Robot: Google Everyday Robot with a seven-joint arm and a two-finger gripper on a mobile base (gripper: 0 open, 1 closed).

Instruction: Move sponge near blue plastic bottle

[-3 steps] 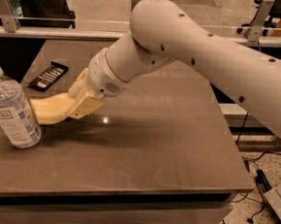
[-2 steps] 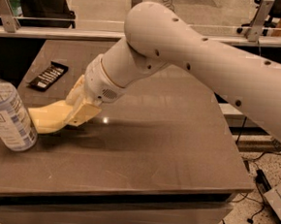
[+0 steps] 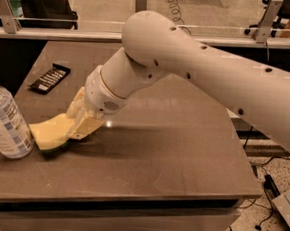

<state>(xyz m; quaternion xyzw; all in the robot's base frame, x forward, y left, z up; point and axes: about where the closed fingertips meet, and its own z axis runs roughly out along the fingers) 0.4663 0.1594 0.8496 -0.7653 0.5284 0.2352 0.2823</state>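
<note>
The pale yellow sponge (image 3: 50, 134) lies low over the table's left front part, its left tip close to the blue plastic bottle (image 3: 5, 120), a clear bottle with a white-and-blue label standing upright at the left edge. My gripper (image 3: 79, 125) is at the sponge's right end and is shut on it, with the cream fingers (image 3: 86, 124) over its top. A dark green underside shows at the sponge's lower edge. My white arm reaches in from the upper right.
A black flat packet with white marks (image 3: 49, 77) lies at the table's back left. The brown table (image 3: 172, 155) has its front edge near and its right edge at the floor with cables. A rail with posts runs behind.
My gripper has moved the sponge down and toward the front left, lowering it toward the table beside the bottle. The bottle now sits a little further left.
</note>
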